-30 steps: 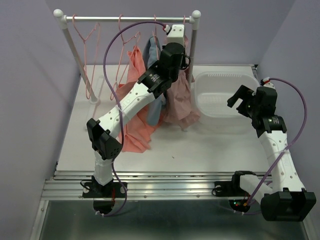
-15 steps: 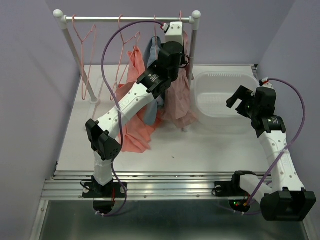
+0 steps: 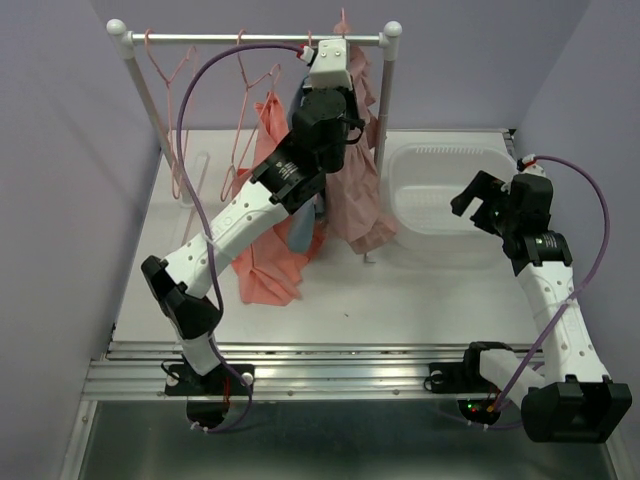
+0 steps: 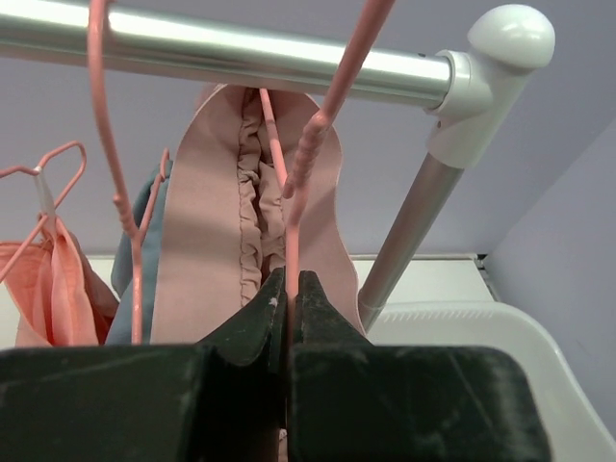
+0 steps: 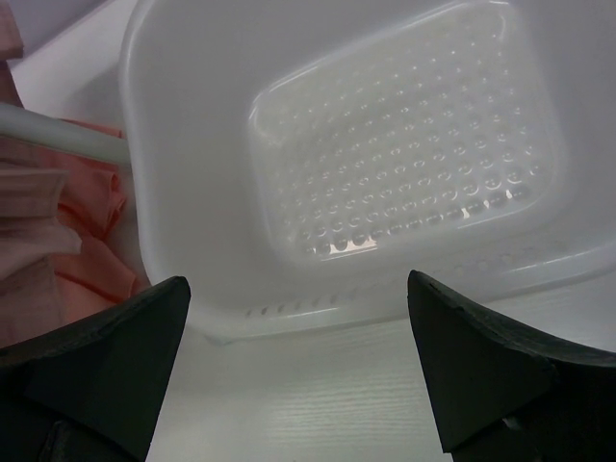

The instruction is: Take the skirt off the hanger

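While the left gripper (image 4: pixel 289 289) is pinched shut on the pink hanger (image 4: pixel 330 91) wire just under the rail (image 4: pixel 241 50), the skirt (image 3: pixel 355 195) hangs on that hanger at 12 o'clock of the table (image 3: pixel 420 290), beside the right post (image 4: pixel 404 231). The right gripper (image 5: pixel 298 332) hovers with fingers apart, holding nothing, over the white basket (image 5: pixel 188 183) at 2 o'clock. Looks like an early stage: hanger gripped, skirt not yet off.

White tub (image 3: pixel 432 196) sits on the table (image 3: pixel 400 300), right side, just beside the rack's (image 3: pixel 230 39) post. Coral garment (image 3: pixel 262 270) hangs off the rail, blue one (image 3: pixel 300 232) right alongside.
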`<move>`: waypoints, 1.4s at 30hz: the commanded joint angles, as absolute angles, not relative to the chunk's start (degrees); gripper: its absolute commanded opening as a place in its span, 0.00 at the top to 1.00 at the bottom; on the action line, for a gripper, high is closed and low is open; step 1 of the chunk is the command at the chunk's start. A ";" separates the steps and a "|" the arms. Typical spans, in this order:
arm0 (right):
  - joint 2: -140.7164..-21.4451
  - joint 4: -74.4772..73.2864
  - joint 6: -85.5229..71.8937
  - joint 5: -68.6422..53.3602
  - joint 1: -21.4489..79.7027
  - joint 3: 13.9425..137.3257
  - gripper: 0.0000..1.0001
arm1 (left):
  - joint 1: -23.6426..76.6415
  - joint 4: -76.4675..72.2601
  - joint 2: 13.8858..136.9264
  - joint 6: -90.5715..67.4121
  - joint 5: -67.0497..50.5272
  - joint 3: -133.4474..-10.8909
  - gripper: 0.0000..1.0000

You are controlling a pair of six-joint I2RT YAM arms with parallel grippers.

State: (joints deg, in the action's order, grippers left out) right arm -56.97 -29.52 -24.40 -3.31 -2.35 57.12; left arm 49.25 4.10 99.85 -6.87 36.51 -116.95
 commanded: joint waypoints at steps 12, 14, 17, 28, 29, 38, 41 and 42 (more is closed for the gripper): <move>-52.57 -23.82 -19.95 -18.27 -2.72 55.90 0.00 | 52.20 -6.67 83.43 -14.76 36.65 -93.53 1.00; -51.33 -22.59 -19.60 -22.82 -2.72 55.29 0.00 | 53.25 -7.64 81.14 -15.90 36.04 -88.26 1.00; -50.63 -20.57 -19.60 -31.94 -2.20 54.85 0.00 | 54.31 -9.75 76.21 -18.45 36.04 -80.98 1.00; -53.43 -11.79 -12.23 -35.06 24.77 51.59 0.00 | 55.11 -9.85 68.21 -27.15 32.62 -66.45 1.00; -53.96 -11.08 -10.13 -35.59 26.26 52.03 0.00 | 55.02 -9.76 67.59 -28.38 30.35 -64.62 1.00; -59.67 -7.38 3.07 -37.69 35.94 58.00 0.00 | 55.19 -7.29 61.62 -34.10 27.95 -57.93 1.00; -62.30 -8.96 7.89 -39.63 38.66 60.64 0.00 | 55.19 -7.21 60.21 -34.19 28.30 -57.13 1.00; -63.01 -9.57 8.43 -39.38 39.19 61.43 0.00 | 55.20 -7.12 60.29 -34.02 28.21 -57.22 1.00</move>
State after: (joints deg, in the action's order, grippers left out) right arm -61.17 -11.62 0.89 -36.71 36.67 56.80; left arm 55.02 -3.14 63.09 -32.42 27.88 -56.95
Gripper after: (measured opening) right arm 0.999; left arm 0.081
